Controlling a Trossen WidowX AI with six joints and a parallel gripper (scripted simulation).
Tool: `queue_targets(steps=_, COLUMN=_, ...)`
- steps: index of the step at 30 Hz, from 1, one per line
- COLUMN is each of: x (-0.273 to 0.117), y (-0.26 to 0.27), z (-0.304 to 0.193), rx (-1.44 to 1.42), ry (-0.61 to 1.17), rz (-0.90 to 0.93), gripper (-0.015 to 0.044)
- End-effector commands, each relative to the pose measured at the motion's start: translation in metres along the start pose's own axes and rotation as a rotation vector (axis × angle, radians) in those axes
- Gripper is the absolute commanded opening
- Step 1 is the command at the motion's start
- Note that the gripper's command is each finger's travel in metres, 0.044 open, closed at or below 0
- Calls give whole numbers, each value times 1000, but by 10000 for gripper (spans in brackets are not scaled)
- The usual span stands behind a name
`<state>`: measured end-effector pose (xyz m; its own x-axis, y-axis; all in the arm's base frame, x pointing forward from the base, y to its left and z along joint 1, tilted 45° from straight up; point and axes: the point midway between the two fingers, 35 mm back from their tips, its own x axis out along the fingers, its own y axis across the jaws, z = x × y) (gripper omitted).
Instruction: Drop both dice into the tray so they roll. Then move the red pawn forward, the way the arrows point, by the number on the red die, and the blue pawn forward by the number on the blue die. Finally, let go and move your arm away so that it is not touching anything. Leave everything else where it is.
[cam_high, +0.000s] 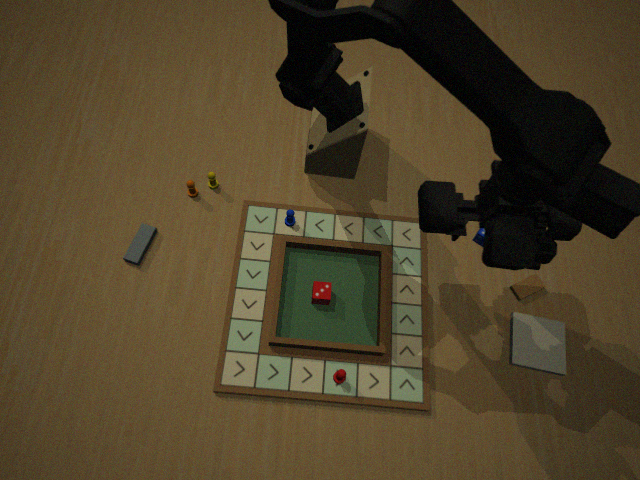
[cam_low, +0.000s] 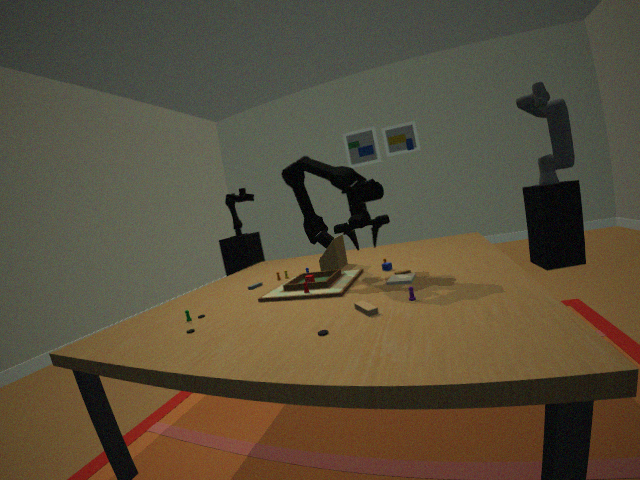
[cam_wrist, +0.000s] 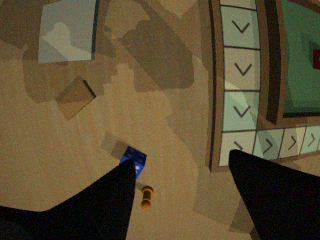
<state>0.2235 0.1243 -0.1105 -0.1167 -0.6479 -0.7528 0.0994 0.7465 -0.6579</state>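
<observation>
The red die (cam_high: 321, 292) (cam_low: 309, 277) (cam_wrist: 317, 59) rests on the green floor of the tray (cam_high: 385, 304) (cam_wrist: 274, 75), three pips up. The blue die (cam_high: 480, 236) (cam_low: 386, 266) (cam_wrist: 135, 156) lies on the table right of the board, partly hidden by the arm in the top view and by a fingertip in the wrist view. My gripper (cam_low: 366, 248) (cam_wrist: 183, 162) is open and empty, high above the table near the blue die. The red pawn (cam_high: 339, 376) (cam_low: 306, 287) stands on the bottom row, fourth square from the left. The blue pawn (cam_high: 290, 217) (cam_low: 307, 270) stands on the top row, second from the left.
An orange pawn (cam_low: 384, 260) (cam_wrist: 146, 197) is beside the blue die. A wooden block (cam_high: 527, 287) (cam_wrist: 75, 98) and a pale tile (cam_high: 538, 343) (cam_wrist: 67, 32) lie nearby. A wedge (cam_high: 337, 155) stands behind the board. Another orange pawn (cam_high: 191, 188) and a yellow pawn (cam_high: 212, 180) stand left.
</observation>
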Motion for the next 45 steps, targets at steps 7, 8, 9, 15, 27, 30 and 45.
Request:
queue_targets(steps=7, x=26, y=57, z=-51, rx=582, ry=-10, rz=-29, gripper=275)
queue_targets(steps=8, x=26, y=57, z=-51, rx=582, ry=-10, rz=-29, gripper=275)
queue_targets(steps=9, x=26, y=57, z=-51, rx=582, ry=-10, rz=-29, gripper=275)
queue_targets(steps=15, x=26, y=55, z=-51, rx=582, ry=-10, rz=-30, gripper=275)
queue_targets(steps=27, x=55, y=54, z=-50, rx=583, ry=-11, rz=-30, gripper=275)
queue_targets(steps=30, x=56, y=54, z=-50, rx=583, ry=-11, rz=-30, gripper=275)
queue_targets(steps=45, x=80, y=52, z=-50, rx=583, ry=-11, rz=-31, gripper=275)
